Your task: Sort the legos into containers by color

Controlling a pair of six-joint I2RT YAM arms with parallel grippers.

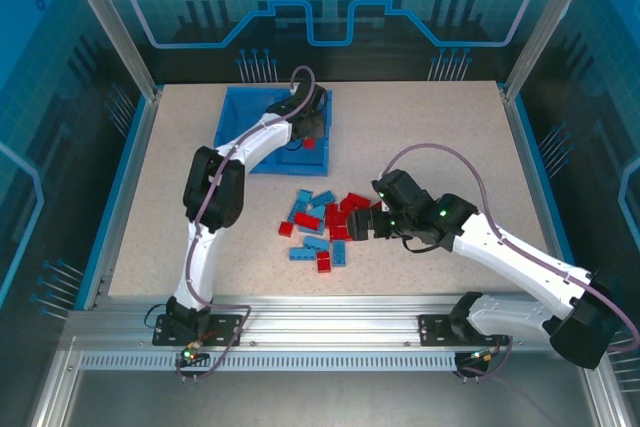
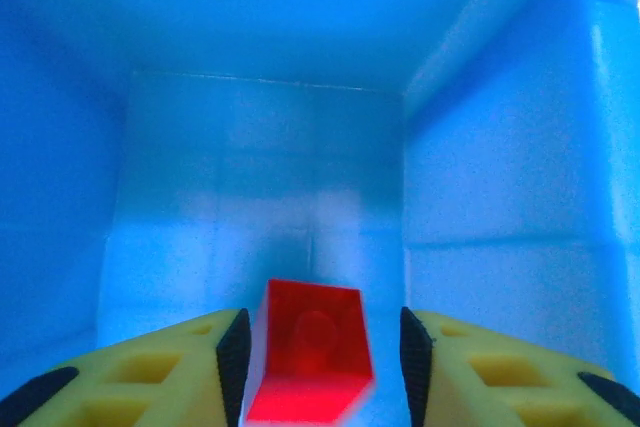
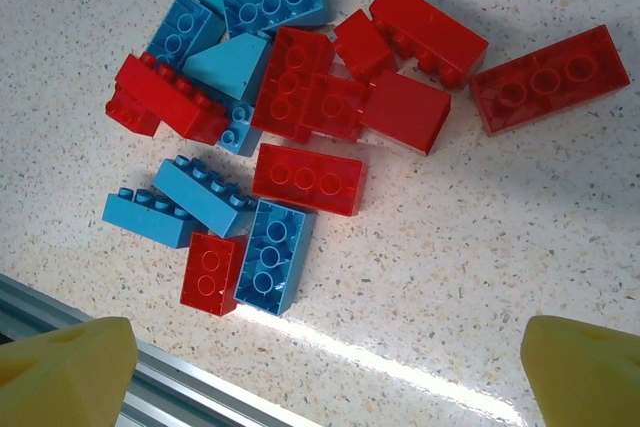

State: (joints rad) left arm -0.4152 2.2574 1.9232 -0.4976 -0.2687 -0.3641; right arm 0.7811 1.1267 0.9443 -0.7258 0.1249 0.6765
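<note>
Yellow left jaws flanking glossy red brick (image 2: 310, 352)

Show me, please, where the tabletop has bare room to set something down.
Free: the table right of the bin, and the strip left of the left arm. Crowded: the legos piled centre front.

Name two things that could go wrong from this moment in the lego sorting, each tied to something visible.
1. The red brick sits between the left gripper's parted fingers inside the bin. A careless lift could catch it and drag it out.
2. Among the loose legos, a small red brick lies against a blue brick. The right gripper, open wide above them, may grab both colours together.
</note>
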